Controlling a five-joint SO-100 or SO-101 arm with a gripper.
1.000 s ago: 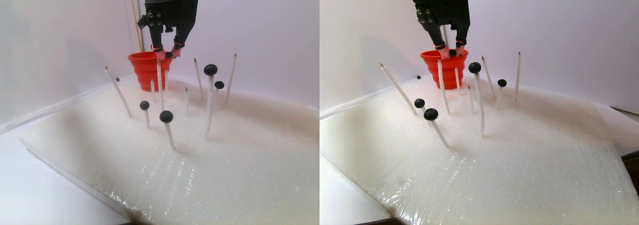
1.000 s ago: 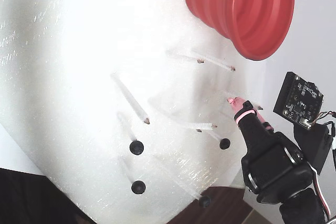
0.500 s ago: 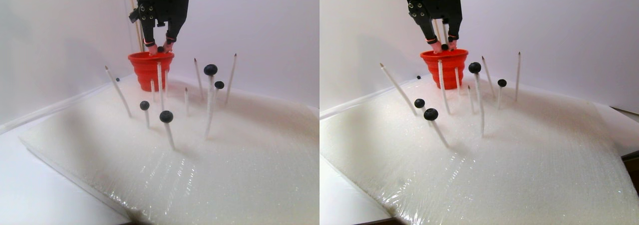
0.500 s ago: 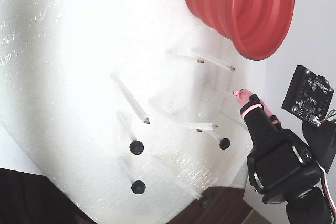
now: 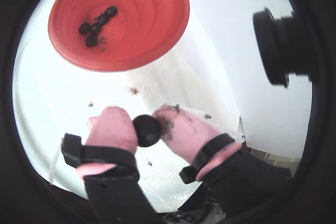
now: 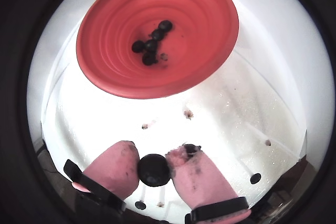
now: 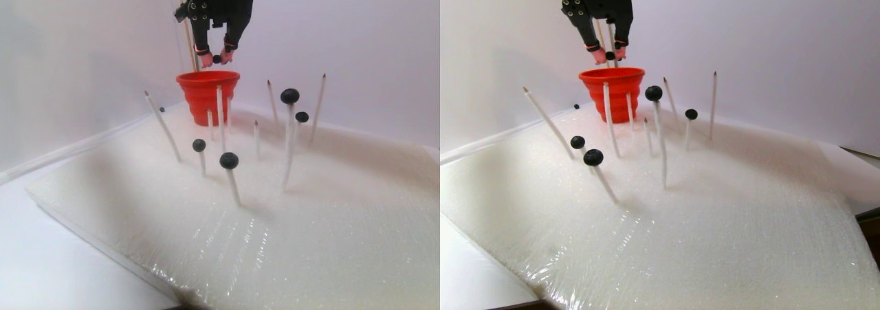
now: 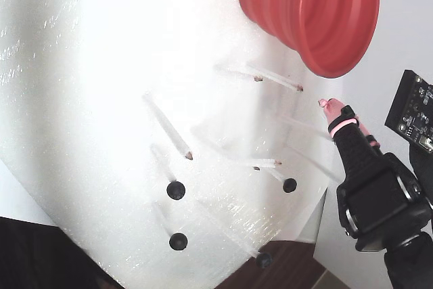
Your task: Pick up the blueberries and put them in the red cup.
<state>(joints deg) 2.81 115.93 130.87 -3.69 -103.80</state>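
While the gripper (image 6: 154, 167) is clamped on one blueberry (image 6: 154, 170) between its two pink fingertips (image 6: 116, 162), the job stands partly done. In a wrist view the red cup (image 6: 199, 51) fills the frame toward 12 o'clock from the held berry, and a cluster of about five dark berries in the cup (image 6: 150, 44) lies at its bottom; these count as delivered. In the stereo pair view the gripper hangs beside the cup, higher than its rim (image 7: 207, 75), clear of it, with the berry between the tips.

Outstanding work, as far as shown: four berries on sticks (image 7: 229, 161) remain mounted on white pointed sticks (image 7: 162, 126) set in the foam board (image 7: 330, 214). Two sit toward 6 o'clock of the cup and two toward 4 o'clock in the left half of the stereo pair view. A small dark speck (image 7: 161, 108) lies toward 9 o'clock of the cup by the wall; it may be a stray berry, but this cannot be told. Several sticks stand bare. Judgement: roughly half the task is complete, with the present berry still to be carried over the cup.

Against the frame a second earlier, the gripper has risen from rim level beside the cup to a position higher than the rim, with the berry held throughout. In the fixed view the fingertip (image 8: 329, 105) has shifted toward the cup (image 8: 318, 11). The sticks and mounted berries are unmoved.
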